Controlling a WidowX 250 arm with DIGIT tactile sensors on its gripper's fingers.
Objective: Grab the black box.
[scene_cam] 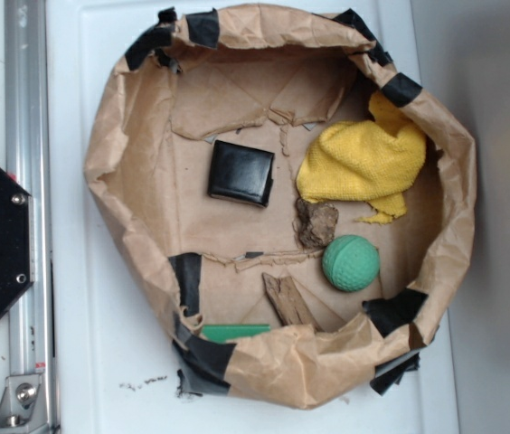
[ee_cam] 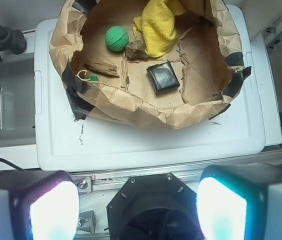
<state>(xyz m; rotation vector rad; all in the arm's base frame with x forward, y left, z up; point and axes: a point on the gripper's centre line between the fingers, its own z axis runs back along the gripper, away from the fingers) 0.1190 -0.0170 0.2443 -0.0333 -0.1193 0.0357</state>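
Well ahead of the end effector [ee_cam: 133, 207], inside the paper bowl [ee_cam: 191, 107], the black box [ee_cam: 163, 77] lies flat, slightly right of centre. The end effector's fingers [ee_cam: 51, 207] stand spread, holding nothing, back above the black plate [ee_cam: 148, 210].

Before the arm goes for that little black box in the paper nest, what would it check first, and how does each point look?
1. Black box in plain sight, nothing on top: ok.
2. Free space around it: ok; yellow cloth, bark piece and green ball lie apart from it.
3. Gripper open: ok, fingers spread wide in the wrist view.
4. Gripper empty: ok.
5. Gripper above the box: not ok; it sits outside the paper wall.
6. Box lying flat: ok.
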